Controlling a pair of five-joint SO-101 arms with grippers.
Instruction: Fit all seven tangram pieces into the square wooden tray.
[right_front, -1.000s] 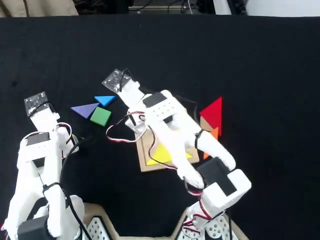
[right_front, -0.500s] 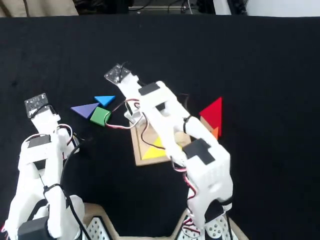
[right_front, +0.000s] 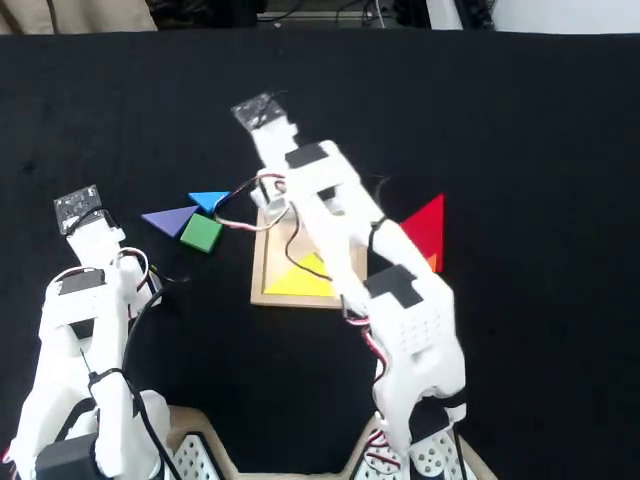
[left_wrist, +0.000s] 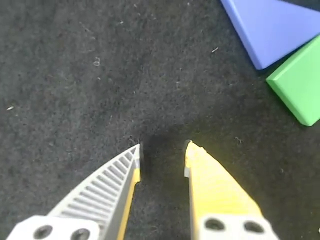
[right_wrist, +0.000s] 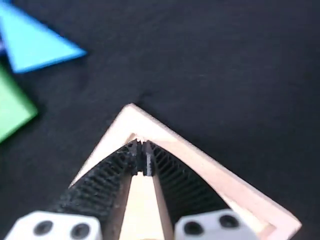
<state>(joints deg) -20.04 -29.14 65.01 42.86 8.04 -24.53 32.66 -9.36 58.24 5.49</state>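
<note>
Near the middle of the black cloth (right_front: 520, 120): the square wooden tray (right_front: 257, 285), with only the yellow triangle (right_front: 298, 282) inside. For the right gripper (right_wrist: 141, 157): closed, tips pressed together, low in an inner corner of the tray, nothing held between them. For the left gripper (left_wrist: 162, 152): open by a narrow gap, empty, low over the cloth. Just beyond its tips: the purple triangle (left_wrist: 272, 30) and the green square (left_wrist: 300, 85), side by side, touching or almost; farther, toward the tray, the blue triangle (right_front: 210, 201). On the other side of the tray, partly behind the right arm (right_front: 330, 215): the red triangle (right_front: 427, 225) and an orange piece (right_front: 431, 264). Probably best to take the green square next with the left gripper: ahead and to the right of those tips, nearer to this arm than to the right one. Apparently needs a wider opening first.
</note>
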